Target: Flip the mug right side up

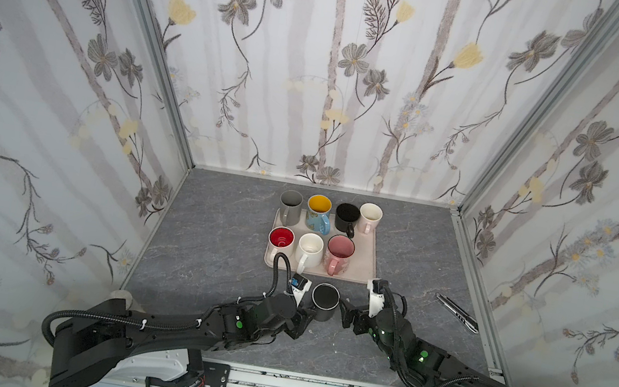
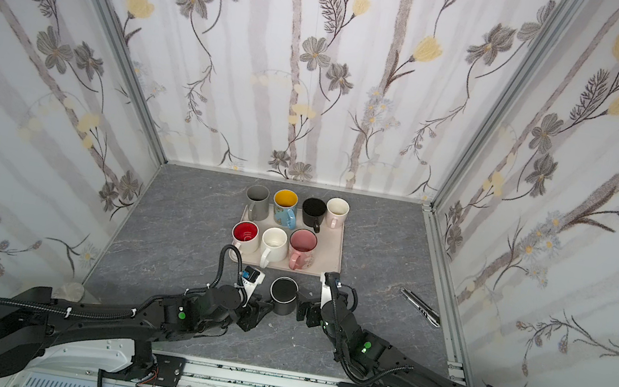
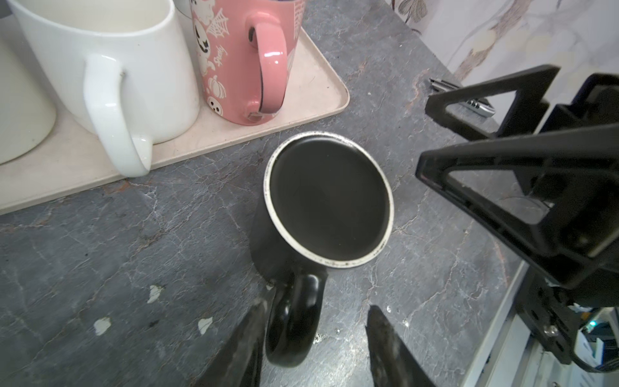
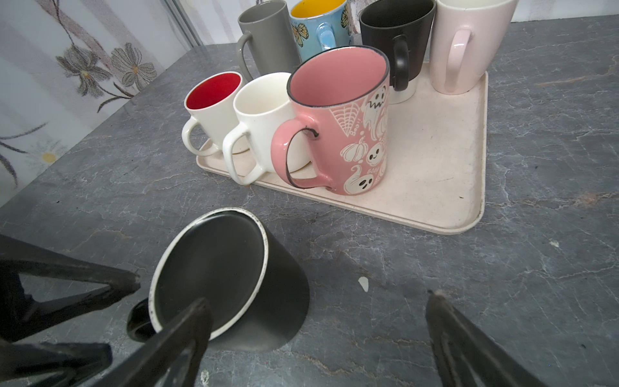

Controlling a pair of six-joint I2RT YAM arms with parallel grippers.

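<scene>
A black mug (image 1: 324,302) (image 2: 283,295) stands upside down on the grey table just in front of the tray; its white-ringed base faces up (image 3: 328,201) (image 4: 214,271). My left gripper (image 1: 305,319) (image 2: 260,311) reaches in from the mug's left. In the left wrist view its jaws (image 3: 320,303) straddle the mug's handle (image 3: 294,325): one finger touches the handle and the other stands apart from it. My right gripper (image 1: 343,313) (image 2: 302,307) (image 4: 318,298) is wide open close beside the mug's right, holding nothing.
A cream tray (image 1: 365,270) (image 4: 435,167) behind the mug carries several upright mugs; the pink one (image 1: 339,254) and a white one (image 1: 309,249) stand nearest. A metal pen-like tool (image 1: 457,312) lies by the table's right edge. Patterned walls close in three sides.
</scene>
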